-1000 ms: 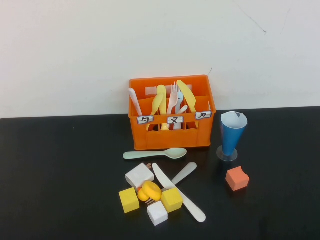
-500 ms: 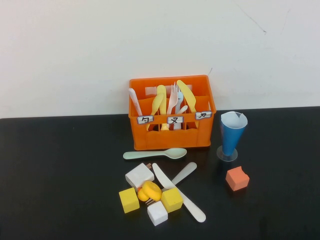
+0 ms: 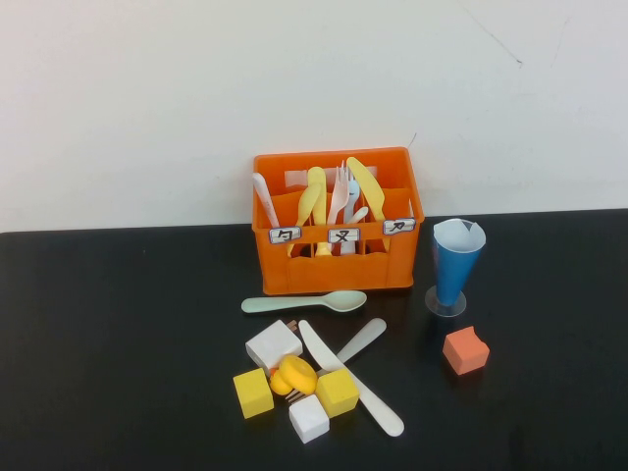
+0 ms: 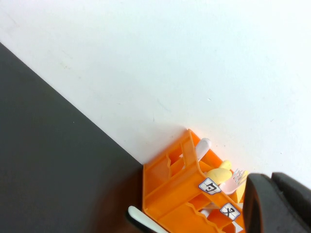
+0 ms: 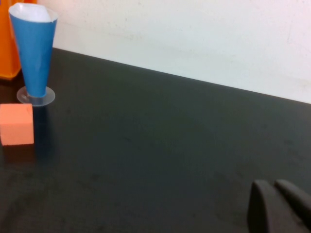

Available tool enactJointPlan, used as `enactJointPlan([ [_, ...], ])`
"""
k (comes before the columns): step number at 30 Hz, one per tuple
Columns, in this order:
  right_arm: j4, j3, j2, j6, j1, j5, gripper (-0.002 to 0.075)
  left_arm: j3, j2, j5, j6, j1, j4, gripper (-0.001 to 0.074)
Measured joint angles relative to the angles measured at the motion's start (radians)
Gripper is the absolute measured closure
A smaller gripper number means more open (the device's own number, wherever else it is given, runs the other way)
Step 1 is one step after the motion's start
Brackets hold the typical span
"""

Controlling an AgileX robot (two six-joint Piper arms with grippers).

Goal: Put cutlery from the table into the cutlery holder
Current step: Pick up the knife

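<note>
The orange cutlery holder [image 3: 337, 257] stands at the back of the black table [image 3: 118, 334] and holds several utensils, among them a yellow spoon [image 3: 314, 194]. On the table in front of it lie a pale green spoon [image 3: 304, 303], a cream-white knife [image 3: 368, 397] and a light grey utensil [image 3: 361, 340] crossed under the knife. Neither arm shows in the high view. My left gripper [image 4: 271, 180] is shut and empty, off to the holder's [image 4: 170, 184] left. My right gripper [image 5: 273, 184] is shut and empty, high over bare table to the right.
A yellow duck [image 3: 295, 375], two yellow cubes [image 3: 253, 392], a white cube [image 3: 309, 419] and a white block [image 3: 274, 345] crowd the knife. A blue cone cup [image 3: 456, 263] and an orange cube [image 3: 465, 350] stand right of the holder, also in the right wrist view [image 5: 33, 53].
</note>
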Motion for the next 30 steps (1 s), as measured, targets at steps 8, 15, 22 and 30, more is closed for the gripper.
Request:
enactJointPlan([
  [8, 0.0, 0.0, 0.0, 0.0, 0.0, 0.0, 0.0728, 0.0, 0.0, 0.0, -0.001, 0.0, 0.0, 0.0736],
  [15, 0.0, 0.0, 0.0, 0.0, 0.0, 0.0, 0.0728, -0.056, 0.0, 0.109, 0.111, 0.0, 0.01, 0.0736],
  [22, 0.0, 0.0, 0.0, 0.0, 0.0, 0.0, 0.0728, -0.332, 0.122, 0.443, 0.466, 0.0, 0.071, 0.0736],
  [30, -0.055, 0.0, 0.0, 0.0, 0.0, 0.0, 0.0728, -0.709, 0.498, 0.759, 0.836, -0.015, 0.101, 0.0736],
])
